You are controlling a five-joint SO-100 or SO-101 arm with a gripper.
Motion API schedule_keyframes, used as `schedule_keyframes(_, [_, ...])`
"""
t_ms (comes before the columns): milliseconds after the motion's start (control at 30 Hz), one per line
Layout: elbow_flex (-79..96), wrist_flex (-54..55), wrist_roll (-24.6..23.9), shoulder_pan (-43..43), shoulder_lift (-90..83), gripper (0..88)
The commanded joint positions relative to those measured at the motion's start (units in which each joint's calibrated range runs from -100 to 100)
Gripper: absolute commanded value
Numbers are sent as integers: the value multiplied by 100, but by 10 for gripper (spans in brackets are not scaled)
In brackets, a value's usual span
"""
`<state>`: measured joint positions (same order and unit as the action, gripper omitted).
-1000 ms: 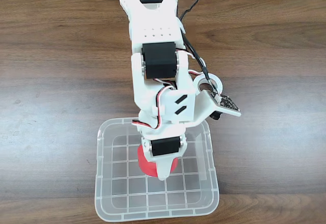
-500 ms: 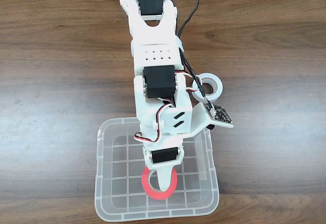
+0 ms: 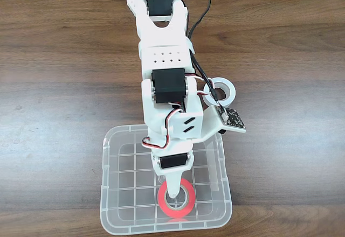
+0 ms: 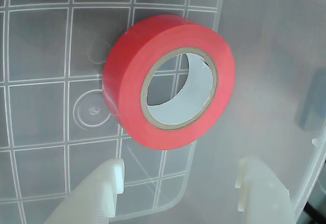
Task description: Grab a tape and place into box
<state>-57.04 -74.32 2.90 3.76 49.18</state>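
While the arm reaches down the middle of the fixed view, the red tape roll (image 3: 176,197) lies flat on the grid floor of the clear plastic box (image 3: 108,194), in the lower centre of the frame. In the wrist view the same tape roll (image 4: 168,81) sits in the upper centre, grey-beige core showing, apart from both white fingers (image 4: 97,193) at the lower edge. The fingers stand wide, with nothing between them; the gripper (image 4: 179,175) holds no object.

Judgement: the roll appears delivered, and the step in hand is the withdrawal. To do it well, the fingers should lift straight up and stay spread until clear of the roll, so neither tip catches the ring or drags it toward the box wall. The arm should then rise above the rim before swinging back over the tabletop (image 3: 54,86).

A white tape roll (image 3: 222,90) rests on the tabletop at right of the arm, partly covered by a cable and the camera board.

Limits of observation: in the fixed view a fingertip overlaps the red roll's centre, so whether it touches cannot be told there. The box's near rim runs close to the bottom edge of the frame. The wrist view cuts off the finger bases.
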Motion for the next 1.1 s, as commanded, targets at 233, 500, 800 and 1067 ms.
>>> schedule_keyframes(233, [-520,-992,-31,-17,-1708,19])
schedule_keyframes(500, [-520,-2294,-158,-10,-3221,12])
schedule_keyframes(800, [259,-2568,-110,-32,-5296,11])
schedule_keyframes(1067, [3431,-2559,-105,5,-7646,12])
